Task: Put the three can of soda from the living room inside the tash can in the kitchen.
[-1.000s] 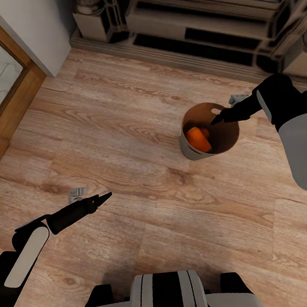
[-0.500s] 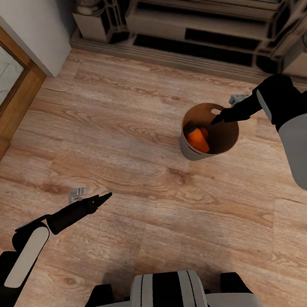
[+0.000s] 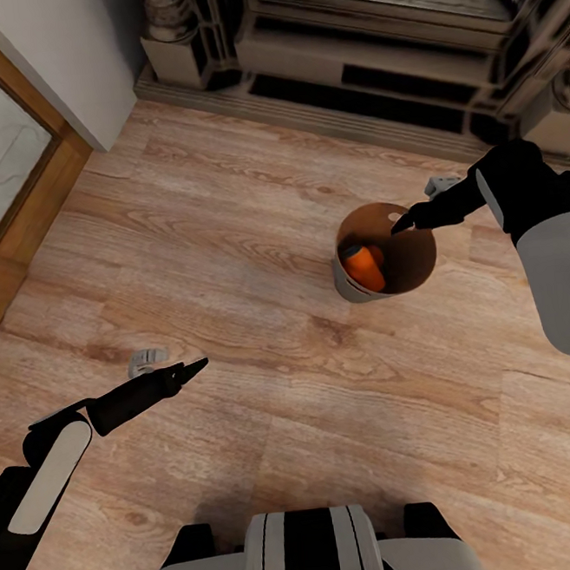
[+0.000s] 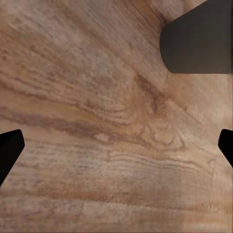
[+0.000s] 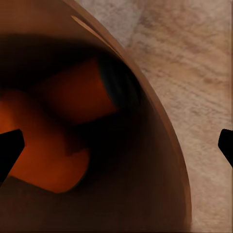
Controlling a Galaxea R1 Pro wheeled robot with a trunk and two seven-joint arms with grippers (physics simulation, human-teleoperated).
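1. Since a second ago the whole head view has shifted a little, so the camera moved; within the bin [image 3: 348, 286] the orange can [image 3: 362, 266] has settled lower against the near-left wall, no longer riding high.
2. Cans: right wrist view shows two orange cans inside the brown interior, one lying across the other [image 5: 46, 145], the second [image 5: 80, 92] behind it. A blue can is not to be made out in these pictures.
3. Bin stands upright on the wood floor [image 3: 228, 238], near a dark stone hearth [image 3: 369, 76].
4. Right gripper [image 3: 403, 219] hangs over the bin's far rim, spread wide and holding nothing.
5. Left gripper [image 3: 193, 365] is well apart from the bin, over bare floor, likewise spread and holding nothing.
6. Judgement: two of three cans look delivered. One can appears left to fetch, and both arms are free for it.
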